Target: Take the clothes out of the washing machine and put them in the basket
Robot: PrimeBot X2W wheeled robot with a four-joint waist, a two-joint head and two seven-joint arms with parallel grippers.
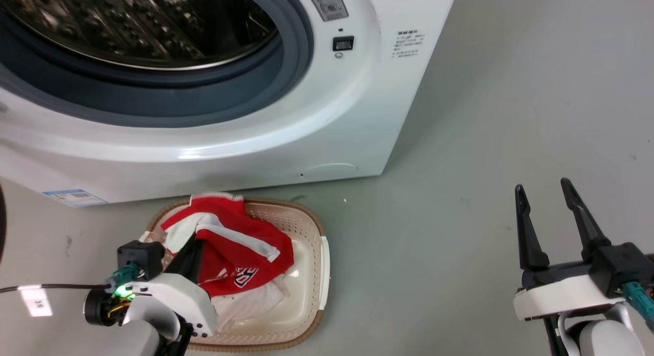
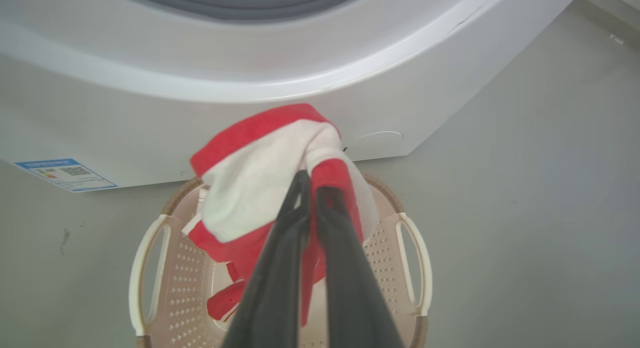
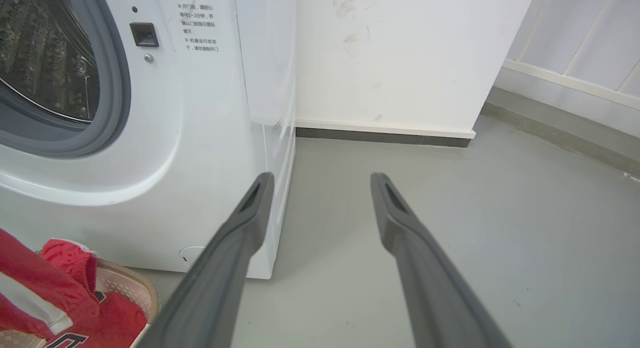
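Left wrist view has the left gripper (image 2: 310, 185) clenched, its two dark fingers pressed together on a bunched fold of the clothes (image 2: 250, 188). The fold is red outside and white inside. It bulges past the fingertips toward the washing machine (image 2: 250, 63), and the rest of the fabric hangs back beneath the fingers into the basket (image 2: 150, 248). The cloth's long axis runs along the fingers, from the basket's machine-side rim down into its middle.

From the head view, the same clothes lie slanted across much of the basket. One end is draped on the rim nearest the machine. A white stripe runs along the length, and a black-and-white lettered patch faces up near the basket's centre. Pale cloth shows under the red near the basket's front wall. The left wrist view does not show that patch; it does show both side handles of the basket.

Well to the right of the basket, the right gripper (image 1: 541, 185) hangs over the grey floor (image 1: 460, 243), fingers spread and holding nothing. Its own wrist view shows the machine's perforated drum (image 3: 45, 63) through the open porthole, a white wall (image 3: 400, 63) beyond the machine, and a red heap at the basket's rim.
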